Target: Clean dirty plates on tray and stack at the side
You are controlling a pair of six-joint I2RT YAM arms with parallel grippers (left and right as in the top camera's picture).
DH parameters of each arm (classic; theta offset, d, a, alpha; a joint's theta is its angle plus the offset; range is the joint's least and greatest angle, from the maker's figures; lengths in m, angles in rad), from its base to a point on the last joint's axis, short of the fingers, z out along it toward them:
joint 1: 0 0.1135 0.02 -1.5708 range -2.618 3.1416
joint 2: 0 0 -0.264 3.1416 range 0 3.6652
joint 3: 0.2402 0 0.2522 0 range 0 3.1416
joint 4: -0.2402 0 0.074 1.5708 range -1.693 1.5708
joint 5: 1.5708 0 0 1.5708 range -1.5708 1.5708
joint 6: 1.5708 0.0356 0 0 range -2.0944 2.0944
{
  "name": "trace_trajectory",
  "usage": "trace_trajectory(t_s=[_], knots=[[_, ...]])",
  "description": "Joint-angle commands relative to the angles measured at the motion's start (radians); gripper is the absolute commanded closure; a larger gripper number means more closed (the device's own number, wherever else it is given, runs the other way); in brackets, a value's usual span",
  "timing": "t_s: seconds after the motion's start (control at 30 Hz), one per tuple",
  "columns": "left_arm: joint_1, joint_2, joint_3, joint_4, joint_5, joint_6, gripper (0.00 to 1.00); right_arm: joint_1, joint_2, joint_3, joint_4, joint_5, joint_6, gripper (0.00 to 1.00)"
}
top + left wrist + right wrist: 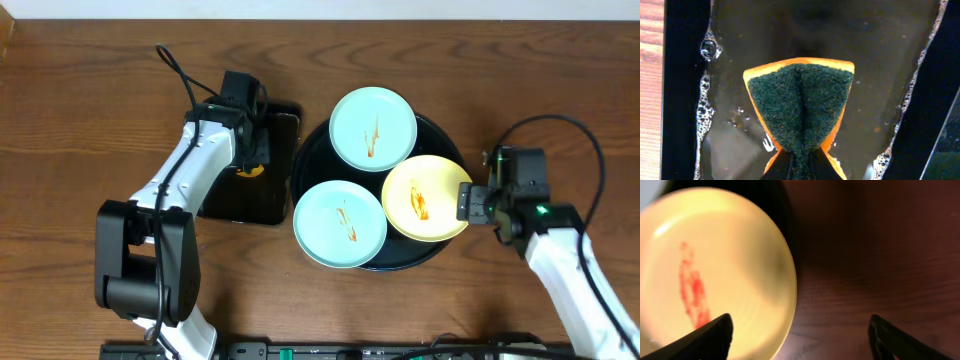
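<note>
Under the left wrist camera alone, the left gripper (pixel 801 169) pinches a sponge (pixel 800 107), orange foam faced with coarse green scourer, over soapy water (pixel 720 145) in the rectangular tray (pixel 680 100). Overhead, three smeared plates (pixel 373 130) lie on the glossy round tray (pixel 437 138). The right gripper (pixel 470 202) gapes, closing, at the yellow plate (pixel 427 198) rim.

Two smeared mint plates (pixel 373 129), one yellow plate (pixel 425 198), on black tray (pixel 440 138)

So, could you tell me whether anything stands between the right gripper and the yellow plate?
Nothing visible does. The right gripper hangs open at the yellow plate's right edge, one finger over the plate, the other over the wooden table.
</note>
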Motion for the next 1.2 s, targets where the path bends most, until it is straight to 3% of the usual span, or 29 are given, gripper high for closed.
trace_trajectory(t_s=[0.0, 0.23, 0.53, 0.7, 1.17], knots=[[0.002, -0.006, -0.001, -0.003, -0.008, 0.005, 0.93, -0.002, 0.066, 0.019, 0.028, 0.005, 0.007, 0.22], [0.002, -0.006, -0.001, -0.003, -0.008, 0.005, 0.92, -0.029, 0.157, 0.019, 0.072, -0.037, 0.026, 0.51], [0.002, -0.006, -0.001, -0.003, -0.008, 0.005, 0.93, -0.035, 0.204, 0.018, 0.076, -0.037, 0.026, 0.54], [0.002, -0.006, -0.001, -0.003, -0.008, 0.005, 0.92, -0.035, 0.23, 0.018, 0.083, -0.04, 0.029, 0.67], [0.002, -0.046, 0.0, -0.006, -0.009, 0.006, 0.93, -0.035, 0.233, 0.018, 0.081, -0.025, 0.029, 0.91]])
